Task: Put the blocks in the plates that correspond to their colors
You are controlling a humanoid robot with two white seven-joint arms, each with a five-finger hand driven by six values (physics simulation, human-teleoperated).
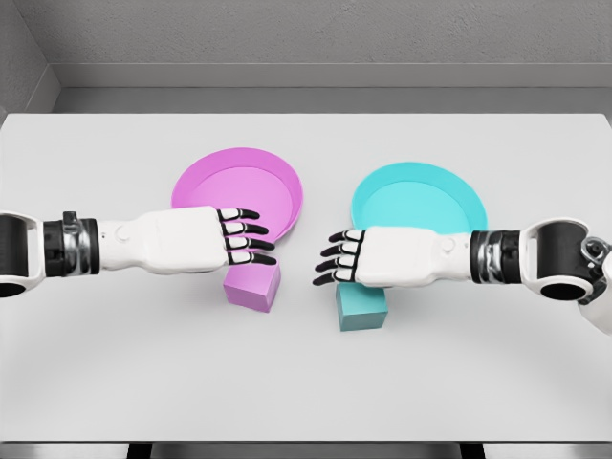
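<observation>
Hovering flat, palm down, over the near edge of the pink plate (pixel 251 186) is the left hand (pixel 206 239), fingers (pixel 251 244) stretched straight and holding nothing, tips just above the pink block (pixel 252 287) that sits on the table (pixel 306 382) right at the plate's near rim. Mirrored on the other side: the right hand (pixel 382 256), likewise flat with extended fingers, grasping nothing, poised over the teal block (pixel 361 308), which rests just in front of the teal plate (pixel 421 196). Judged from this, still the reach-and-grasp stage, with neither block lifted. To do it well: lower each hand squarely over its block, turn the wrist enough for thumb and fingers to oppose across two parallel faces, close firmly before lifting, then raise high enough to clear the plate's raised rim and set down well inside the dish. Worth keeping the two hands apart in the middle, given how near the fingertips point toward each other. Hard to make out: both thumbs, tucked out of sight beneath or behind the palms; the upper parts of both blocks, covered by the hands; whether any fingertip actually touches a block, or how high the hands hang above them; the near rims of both plates, masked by the wrists and palms.
</observation>
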